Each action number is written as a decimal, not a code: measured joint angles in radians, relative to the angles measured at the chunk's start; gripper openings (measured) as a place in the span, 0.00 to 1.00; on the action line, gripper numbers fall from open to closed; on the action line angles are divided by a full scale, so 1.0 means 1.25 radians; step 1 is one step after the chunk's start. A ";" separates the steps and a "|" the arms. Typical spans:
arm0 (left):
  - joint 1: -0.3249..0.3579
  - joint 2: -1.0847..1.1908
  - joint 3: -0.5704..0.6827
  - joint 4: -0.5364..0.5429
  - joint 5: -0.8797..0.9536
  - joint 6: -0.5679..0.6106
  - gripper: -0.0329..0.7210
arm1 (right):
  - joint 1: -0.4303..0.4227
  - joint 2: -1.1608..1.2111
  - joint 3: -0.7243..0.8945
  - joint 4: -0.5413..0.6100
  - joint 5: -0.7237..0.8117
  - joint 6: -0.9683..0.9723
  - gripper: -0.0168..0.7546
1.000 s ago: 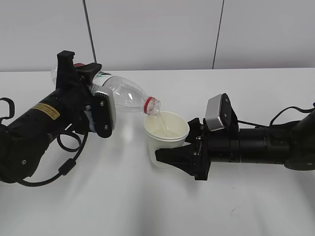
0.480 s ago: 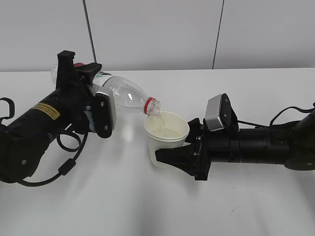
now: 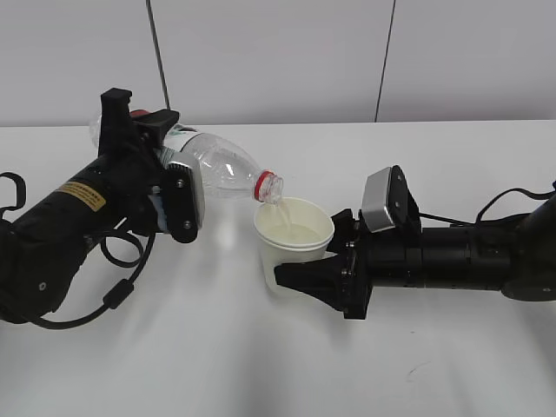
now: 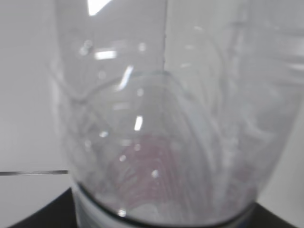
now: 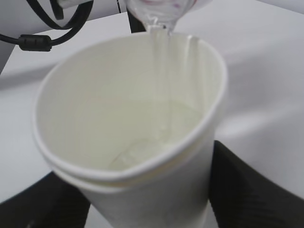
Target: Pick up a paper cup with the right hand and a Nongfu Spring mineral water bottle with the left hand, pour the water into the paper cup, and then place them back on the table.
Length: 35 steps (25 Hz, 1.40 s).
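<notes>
My left gripper (image 3: 169, 187), the arm with the yellow sticker, is shut on the Nongfu Spring bottle (image 3: 217, 165). The clear bottle lies tilted, its red-ringed mouth over the paper cup (image 3: 294, 243), and a thin stream of water runs into the cup. The bottle fills the left wrist view (image 4: 161, 123), with black finger tips at the bottom corners. My right gripper (image 3: 300, 276) is shut on the cup's lower wall and holds it upright just above the table (image 3: 261, 365). In the right wrist view the cup (image 5: 133, 123) holds some water, with black fingers (image 5: 237, 185) on both sides.
The white table runs to a grey wall at the back. A small dark scuff mark (image 3: 415, 369) lies at the front right. Looped black cables (image 3: 122, 287) hang under the left arm. A cable (image 3: 495, 204) trails behind the right arm.
Water keeps pouring from the bottle into the cup. Neither arm has visibly moved.
</notes>
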State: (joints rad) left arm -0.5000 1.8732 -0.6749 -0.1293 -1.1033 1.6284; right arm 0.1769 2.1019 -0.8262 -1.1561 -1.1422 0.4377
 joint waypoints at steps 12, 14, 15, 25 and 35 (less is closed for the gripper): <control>-0.003 -0.001 0.000 -0.002 -0.003 -0.042 0.48 | 0.000 0.000 0.000 0.003 0.001 0.000 0.68; -0.003 -0.001 0.000 -0.002 -0.005 -0.057 0.48 | 0.000 0.000 0.000 0.007 0.001 0.000 0.68; -0.003 -0.001 0.000 -0.002 -0.005 -0.063 0.48 | 0.000 0.000 0.000 0.013 0.001 0.000 0.68; -0.003 -0.001 0.000 -0.004 -0.005 -0.243 0.48 | 0.000 0.000 0.000 0.046 0.002 -0.008 0.68; -0.003 -0.001 0.000 -0.052 -0.005 -0.621 0.48 | 0.000 0.000 0.000 0.092 0.002 -0.010 0.68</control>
State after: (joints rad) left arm -0.5040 1.8722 -0.6749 -0.1943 -1.1097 0.8517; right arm 0.1769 2.1019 -0.8262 -1.0417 -1.1397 0.4253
